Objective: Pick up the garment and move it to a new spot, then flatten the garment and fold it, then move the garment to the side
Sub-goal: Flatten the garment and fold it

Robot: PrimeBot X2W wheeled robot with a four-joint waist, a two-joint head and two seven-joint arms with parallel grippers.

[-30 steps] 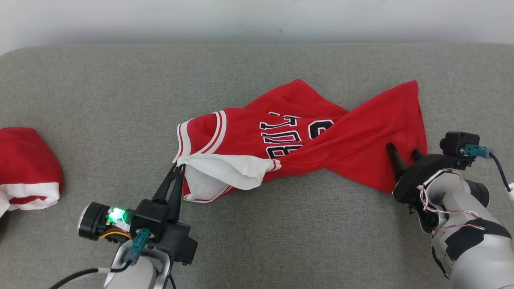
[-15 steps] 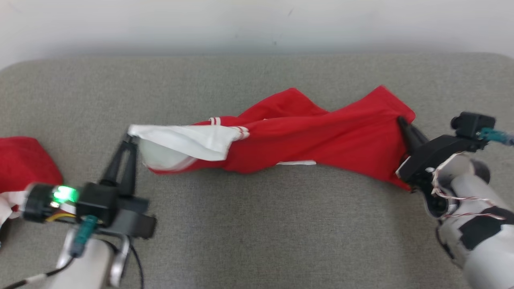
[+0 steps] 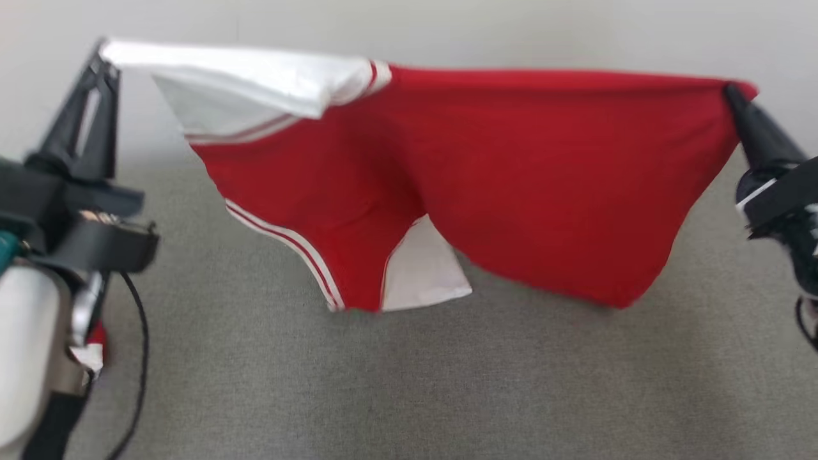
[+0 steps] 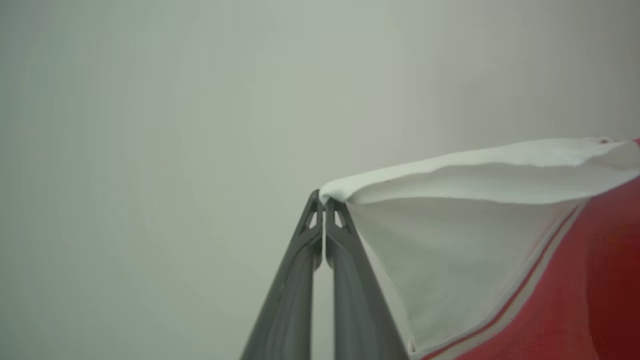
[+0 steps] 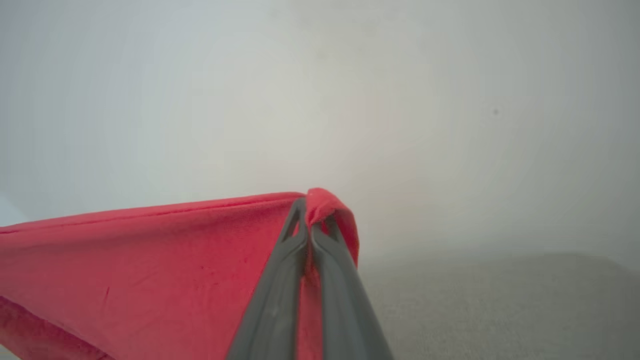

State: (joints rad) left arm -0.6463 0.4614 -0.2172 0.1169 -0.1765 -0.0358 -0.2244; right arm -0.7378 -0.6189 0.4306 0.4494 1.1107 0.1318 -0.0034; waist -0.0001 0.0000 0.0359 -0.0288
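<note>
The garment (image 3: pixel 543 191) is showing as soft red cloth with a faint sheen, its turned-out white lining looking thin and matt, edged with flat striped trim. The left gripper (image 3: pixel 101 54) and right gripper (image 3: pixel 733 97) are showing matt dark plastic. Beneath, the grey surface (image 3: pixel 409 396) is looking coarse and woven; the wall (image 3: pixel 511 25) is reading smooth and matt.
</note>
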